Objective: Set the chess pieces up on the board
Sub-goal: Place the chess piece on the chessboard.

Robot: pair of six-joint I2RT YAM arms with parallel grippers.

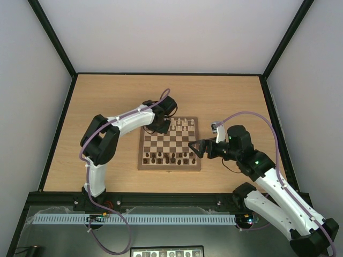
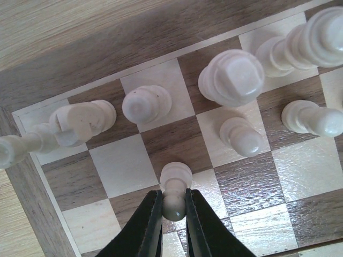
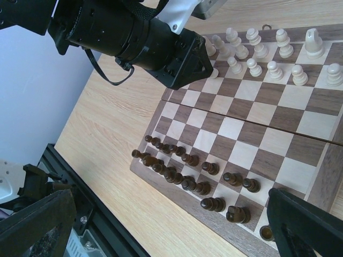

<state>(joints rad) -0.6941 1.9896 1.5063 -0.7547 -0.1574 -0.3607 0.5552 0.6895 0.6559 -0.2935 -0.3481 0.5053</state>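
The board lies mid-table. Cream chess pieces stand in its far rows, with gaps toward the far left. My left gripper hangs over the far left corner. In the left wrist view it is shut on the head of a cream pawn, base toward the squares just behind the cream rows. I cannot tell whether the pawn touches the board. My right gripper is wide open and empty over the board's right edge, above the dark men's side.
Small dark brown chessmen fill the near two rows and also show in the right wrist view. The left arm's black wrist covers the far left corner there. Black frame rails bound the table.
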